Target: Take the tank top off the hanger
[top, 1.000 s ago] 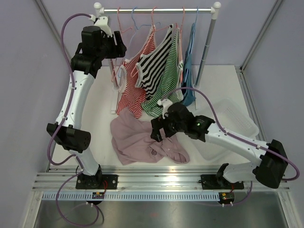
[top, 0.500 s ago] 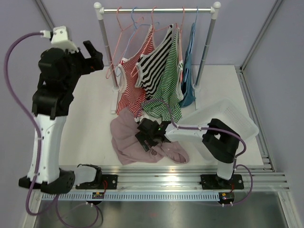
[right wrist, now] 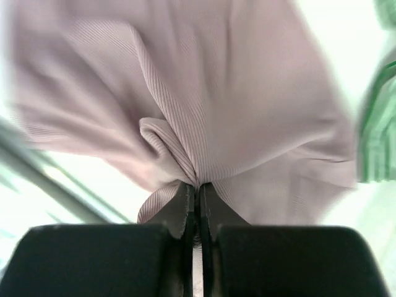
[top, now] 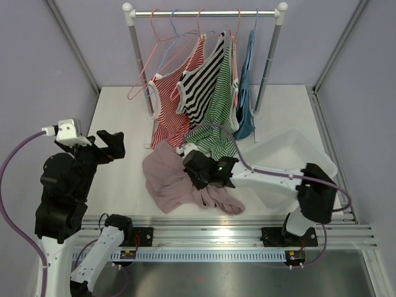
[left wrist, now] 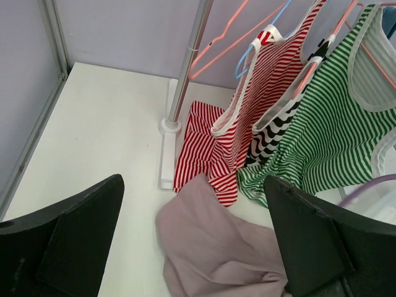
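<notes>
A mauve tank top (top: 162, 185) lies crumpled on the white table in front of the rack, off any hanger. My right gripper (top: 194, 176) is down on its right part and shut on a pinched fold of the fabric (right wrist: 235, 93), with the jaws (right wrist: 198, 187) pressed together. An empty pink hanger (top: 147, 81) hangs at the left end of the rail (top: 204, 12). My left gripper (top: 106, 147) hangs open at the near left, well clear of the rack. Between its spread fingers the mauve top (left wrist: 216, 247) shows on the table below.
Red-striped (top: 176, 108), black-striped (top: 201, 83), green-striped (top: 221, 108) and blue (top: 245, 80) tops hang on the rail. The rack's left post and foot (left wrist: 167, 161) stand beside the mauve top. A white basket (top: 306, 154) sits at the right.
My left arm swung away from the rack to the near left, its gripper opening fully. My right gripper reached down and shut on the mauve top.
</notes>
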`<state>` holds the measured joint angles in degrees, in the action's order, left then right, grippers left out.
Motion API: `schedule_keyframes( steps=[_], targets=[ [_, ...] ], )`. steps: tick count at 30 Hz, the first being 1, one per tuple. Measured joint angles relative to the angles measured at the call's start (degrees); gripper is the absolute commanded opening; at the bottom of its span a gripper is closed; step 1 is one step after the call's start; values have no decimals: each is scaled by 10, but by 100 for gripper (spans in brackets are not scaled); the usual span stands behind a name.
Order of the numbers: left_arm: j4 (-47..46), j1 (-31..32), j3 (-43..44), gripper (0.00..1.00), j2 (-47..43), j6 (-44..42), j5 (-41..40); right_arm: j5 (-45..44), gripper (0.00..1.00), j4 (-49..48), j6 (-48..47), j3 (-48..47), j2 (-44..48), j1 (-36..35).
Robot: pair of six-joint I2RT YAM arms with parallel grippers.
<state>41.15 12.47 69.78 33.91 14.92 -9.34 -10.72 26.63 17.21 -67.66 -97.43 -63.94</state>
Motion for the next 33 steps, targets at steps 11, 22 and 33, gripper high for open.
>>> schedule_keyframes(
  steps=[11,22,33],
  targets=[
    [6,0,-27,99,-35,-5,-3,-145,0,150,22,-139,314,-3],
    [43,0,179,99,70,-7,63,-358,0,382,63,-295,356,54],
    [55,0,333,99,278,-17,163,-327,0,334,33,-160,339,336]
  ],
)
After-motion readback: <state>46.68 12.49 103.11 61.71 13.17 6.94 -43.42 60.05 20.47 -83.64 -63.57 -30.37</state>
